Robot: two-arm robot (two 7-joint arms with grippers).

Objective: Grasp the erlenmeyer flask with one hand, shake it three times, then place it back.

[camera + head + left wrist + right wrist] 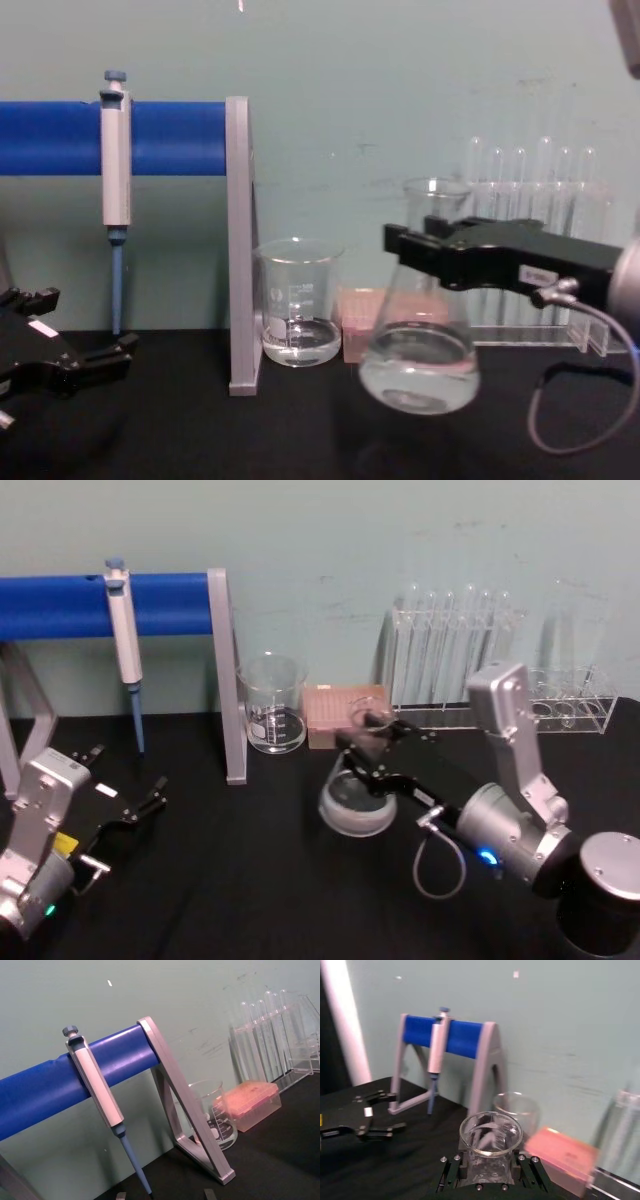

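Gripping erlenmeyer flask (420, 370) by the neck with right gripper (425, 250), shut tight on it; holding it tilted, apparently just off black table (250, 430), near beaker (298, 305). Grasp done; probably mid-shake, count unknowable; set-down left. Parked left gripper (130, 770) low left, spread wide, empty

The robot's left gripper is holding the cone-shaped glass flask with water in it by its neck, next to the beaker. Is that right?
Not quite. It is the right gripper that holds the erlenmeyer flask by its neck, next to the beaker; the chest view shows this. The left gripper sits open at the table's left side, holding nothing.
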